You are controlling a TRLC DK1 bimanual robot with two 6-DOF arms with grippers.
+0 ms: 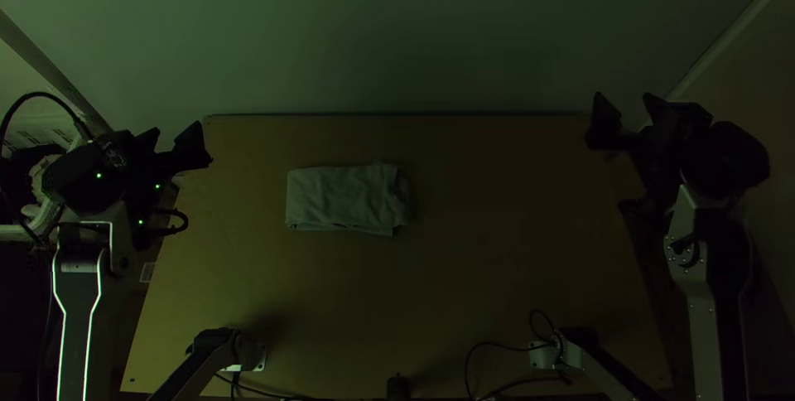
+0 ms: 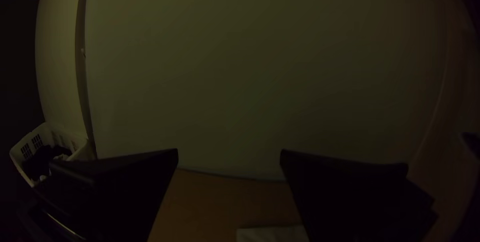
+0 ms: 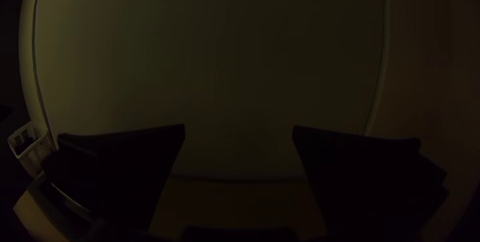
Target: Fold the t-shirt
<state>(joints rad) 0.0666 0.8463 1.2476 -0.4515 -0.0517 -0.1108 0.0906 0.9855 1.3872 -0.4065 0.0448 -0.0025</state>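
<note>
The t-shirt [image 1: 344,198] lies on the table left of the middle, folded into a compact rectangle, its right end somewhat uneven and rumpled. My left gripper [image 1: 176,137] is at the table's far left corner, apart from the cloth. My right gripper [image 1: 627,104] is by the far right corner, well away from the cloth. In the left wrist view the left gripper [image 2: 229,154] stands open, with an edge of the t-shirt [image 2: 272,234] beyond its fingers. The right gripper [image 3: 238,129] in the right wrist view is also open, nothing between its fingers.
The wooden table [image 1: 497,268] has a pale wall [image 1: 397,28] behind its far edge. Black cables [image 1: 489,347] and dark mounts lie along the near edge. A white basket [image 2: 80,149] with dark things in it stands off to the left.
</note>
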